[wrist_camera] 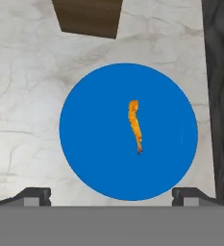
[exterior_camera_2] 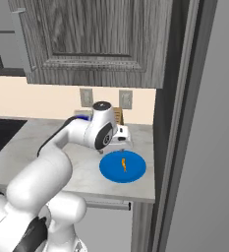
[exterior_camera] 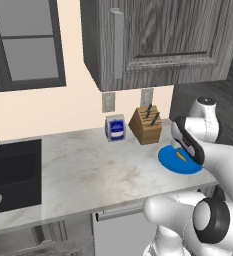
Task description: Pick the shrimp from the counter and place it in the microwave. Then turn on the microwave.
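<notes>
Shrimp (wrist_camera: 134, 125) lies on blue plate (wrist_camera: 94, 158) on counter (wrist_camera: 22, 96); end effector (wrist_camera: 111, 194) above plate, jaws wide, empty.

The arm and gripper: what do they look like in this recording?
The arm is glossy white with rounded, bulbous links and dark grey to black bands at its joints. No cables show; a small round light emblem shows on a dark joint cover. The gripper has two small dark fingertips with stepped ends.
</notes>
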